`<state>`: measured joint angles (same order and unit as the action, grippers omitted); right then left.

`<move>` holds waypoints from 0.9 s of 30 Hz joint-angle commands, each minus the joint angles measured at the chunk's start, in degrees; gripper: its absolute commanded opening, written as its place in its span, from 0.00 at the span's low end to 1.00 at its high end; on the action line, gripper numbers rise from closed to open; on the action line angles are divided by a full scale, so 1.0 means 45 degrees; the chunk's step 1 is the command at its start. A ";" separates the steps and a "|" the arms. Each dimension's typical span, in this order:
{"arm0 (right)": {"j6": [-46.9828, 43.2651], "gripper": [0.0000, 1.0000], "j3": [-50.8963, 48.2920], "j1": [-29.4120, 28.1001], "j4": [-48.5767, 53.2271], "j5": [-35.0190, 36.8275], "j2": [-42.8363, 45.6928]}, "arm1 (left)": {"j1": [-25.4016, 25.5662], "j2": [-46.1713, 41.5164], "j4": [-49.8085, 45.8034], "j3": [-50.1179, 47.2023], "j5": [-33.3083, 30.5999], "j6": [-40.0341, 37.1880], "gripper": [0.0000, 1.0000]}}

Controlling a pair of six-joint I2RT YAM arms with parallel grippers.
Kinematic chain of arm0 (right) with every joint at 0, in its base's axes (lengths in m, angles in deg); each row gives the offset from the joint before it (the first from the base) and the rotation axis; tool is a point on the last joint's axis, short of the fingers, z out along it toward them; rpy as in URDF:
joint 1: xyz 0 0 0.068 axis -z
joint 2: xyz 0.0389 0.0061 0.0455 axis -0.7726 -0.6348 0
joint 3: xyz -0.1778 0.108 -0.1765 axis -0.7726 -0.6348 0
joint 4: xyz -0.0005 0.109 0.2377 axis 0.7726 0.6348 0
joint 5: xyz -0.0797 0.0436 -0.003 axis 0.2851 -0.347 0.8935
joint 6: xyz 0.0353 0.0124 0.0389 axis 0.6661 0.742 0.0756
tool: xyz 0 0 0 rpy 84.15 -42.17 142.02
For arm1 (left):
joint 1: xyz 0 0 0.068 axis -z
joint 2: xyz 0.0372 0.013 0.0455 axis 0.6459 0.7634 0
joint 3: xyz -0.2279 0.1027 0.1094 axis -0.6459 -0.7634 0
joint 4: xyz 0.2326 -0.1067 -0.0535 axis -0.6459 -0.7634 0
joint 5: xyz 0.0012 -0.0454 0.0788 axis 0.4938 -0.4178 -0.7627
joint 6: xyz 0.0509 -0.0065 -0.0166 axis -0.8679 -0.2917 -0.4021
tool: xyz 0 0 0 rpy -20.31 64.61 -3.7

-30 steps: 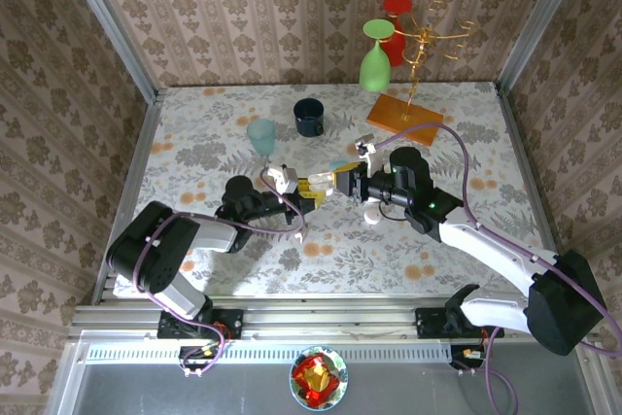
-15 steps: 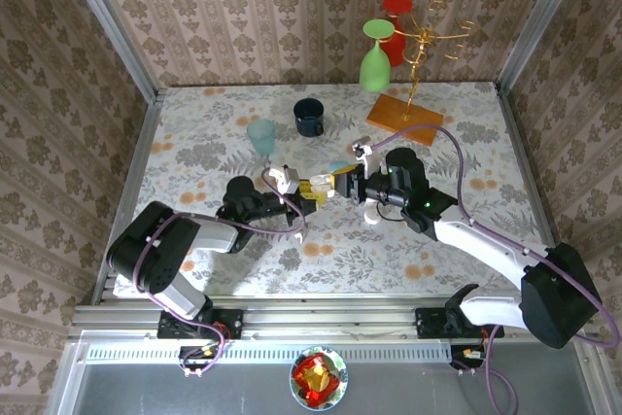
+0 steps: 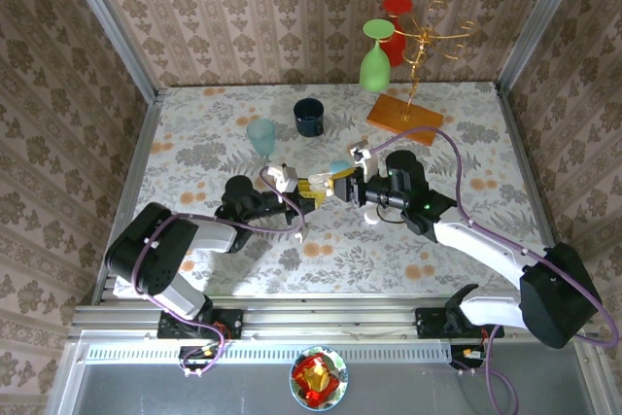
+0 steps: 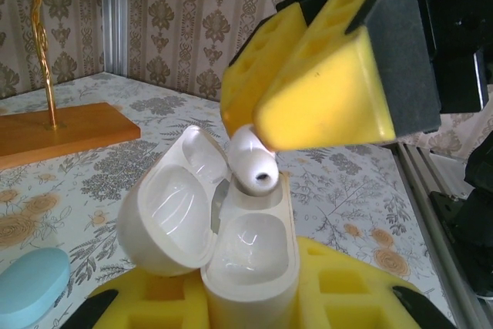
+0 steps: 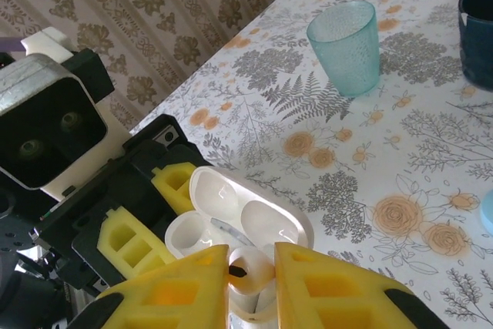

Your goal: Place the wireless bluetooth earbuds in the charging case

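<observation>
In the left wrist view the white charging case (image 4: 250, 267) stands open, its lid (image 4: 166, 221) swung left, and my left gripper (image 4: 250, 302) is shut on its body. A tiny glossy white earbud (image 4: 253, 161) is pinched in my right gripper (image 5: 252, 283), tilted at the mouth of the case's far slot. The near slot is empty. From the right wrist, the earbud (image 5: 250, 271) sits between the yellow pads (image 5: 331, 290) just above the case (image 5: 246, 217). In the top view both grippers meet at mid-table, left (image 3: 296, 188) and right (image 3: 333, 184).
A teal cup (image 3: 260, 136) and a dark blue mug (image 3: 309, 117) stand behind the grippers. A light blue pebble-shaped case (image 3: 338, 166) lies close by. At the back right a gold rack on an orange wooden base (image 3: 403, 116) holds a green glass (image 3: 375, 60) and a red glass (image 3: 394, 31).
My right gripper has sunk slightly, holding the earbud at the open case. The left arm has barely moved.
</observation>
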<state>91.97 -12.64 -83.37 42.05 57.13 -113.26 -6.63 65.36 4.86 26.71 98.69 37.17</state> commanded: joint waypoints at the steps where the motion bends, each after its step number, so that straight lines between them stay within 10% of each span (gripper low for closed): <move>1: -0.0216 0.27 -0.0191 -0.0060 0.0153 -0.0319 0.0044 | -0.0129 -0.0453 0.0628 0.0359 0.0177 0.0232 0.00; 16: 0.1682 0.55 0.0213 -0.0041 0.1419 0.1459 0.0582 | -0.2472 -0.1386 0.0609 -0.1201 -0.0074 -0.0506 0.00; 27: 0.2918 0.49 0.2942 -0.1743 0.5599 0.1908 -0.4050 | -0.5087 -0.2774 0.0588 -0.2442 0.0004 -0.0998 0.00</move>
<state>103.23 -3.04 -89.14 59.93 65.50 -127.05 -28.35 54.43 5.35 16.90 98.06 34.28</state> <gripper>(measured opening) 0.497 0.221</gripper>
